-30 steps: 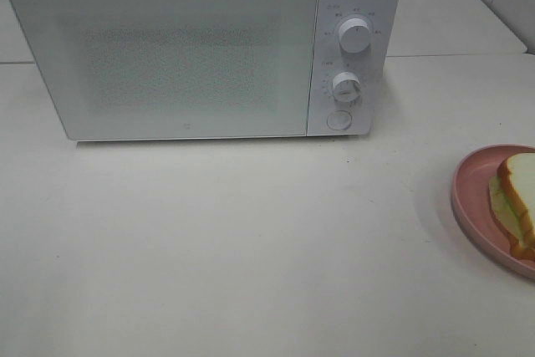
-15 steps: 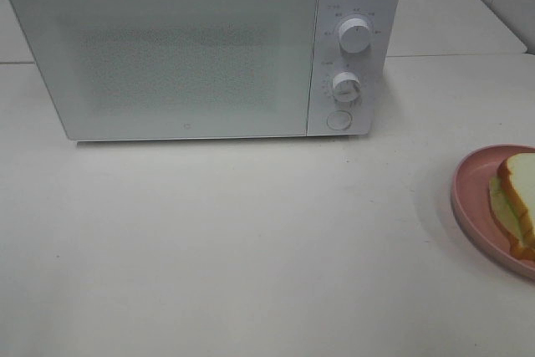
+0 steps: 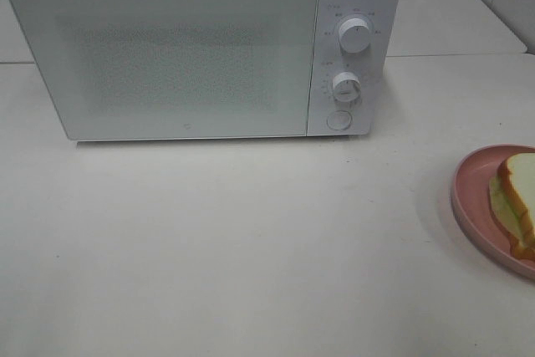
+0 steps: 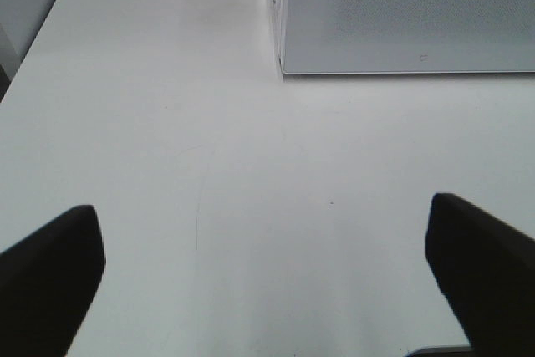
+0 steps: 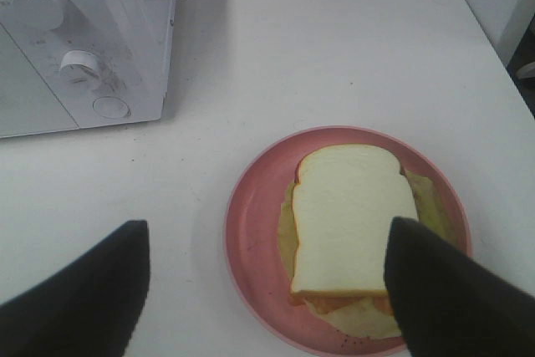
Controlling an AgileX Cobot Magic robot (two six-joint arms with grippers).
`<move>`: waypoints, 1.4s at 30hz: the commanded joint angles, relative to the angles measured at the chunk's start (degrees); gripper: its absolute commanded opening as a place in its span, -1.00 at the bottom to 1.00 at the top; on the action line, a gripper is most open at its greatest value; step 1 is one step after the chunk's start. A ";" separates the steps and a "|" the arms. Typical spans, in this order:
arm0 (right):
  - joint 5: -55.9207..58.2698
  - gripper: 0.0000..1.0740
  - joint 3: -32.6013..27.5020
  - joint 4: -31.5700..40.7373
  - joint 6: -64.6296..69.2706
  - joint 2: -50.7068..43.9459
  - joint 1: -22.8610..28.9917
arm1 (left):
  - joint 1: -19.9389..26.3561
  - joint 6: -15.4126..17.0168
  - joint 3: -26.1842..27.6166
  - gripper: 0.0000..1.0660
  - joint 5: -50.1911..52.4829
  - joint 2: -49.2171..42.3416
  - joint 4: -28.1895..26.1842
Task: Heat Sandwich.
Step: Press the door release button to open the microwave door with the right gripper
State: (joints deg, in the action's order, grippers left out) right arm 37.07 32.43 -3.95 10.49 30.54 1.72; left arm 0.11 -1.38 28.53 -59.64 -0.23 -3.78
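Here, at the far left, the left gripper [image 4: 267, 282] stands wide open. Its two dark fingers [image 4: 50, 277] are spread far apart with only bare white table [image 4: 209, 148] between them, and it holds nothing. Its wrist view takes in the lower front corner of the microwave [image 3: 201, 52], which stands well apart from the fingers.

The microwave sits at the back of the table, left of the middle in the high view. It is white and boxy, and its wide frosted door [image 3: 167, 56] is closed. A narrow control panel runs down the right side of the door. It carries an upper knob [image 3: 355, 35], a lower knob [image 3: 345, 86] beneath it, and a round button [image 3: 338, 119] at the bottom.

Further right and nearer the front of the table, well apart from the microwave, lies a round pink plate [image 3: 468, 194], cut off by the edge of the high view. The sandwich [image 3: 520, 198] lies flat on this plate. Its white top slice faces up, an orange-brown crust shows along one edge, and pale yellow-green filling peeks out around the bread.

The right gripper [image 5: 267, 244] is open too. Its fingers are set wide, one over bare table beside the plate, the other overlapping the plate's rim in its wrist view. Neither finger closes on the sandwich, and nothing is held.
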 commanded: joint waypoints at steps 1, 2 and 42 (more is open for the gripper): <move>-3.27 0.40 0.29 0.11 0.00 2.69 -0.23 | -0.11 0.06 -0.17 0.87 0.34 -1.15 -0.11; -3.27 0.40 0.29 0.11 0.00 2.69 -0.23 | -0.11 0.06 -0.17 0.87 0.34 -1.15 -0.11; -45.78 0.40 -0.06 0.17 0.00 35.18 -0.23 | -0.11 0.06 -0.17 0.87 0.34 -1.15 -0.11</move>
State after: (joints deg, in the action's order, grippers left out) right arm -4.30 32.43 -3.90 10.49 64.29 1.72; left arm 0.11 -1.38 28.53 -59.64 -0.23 -3.78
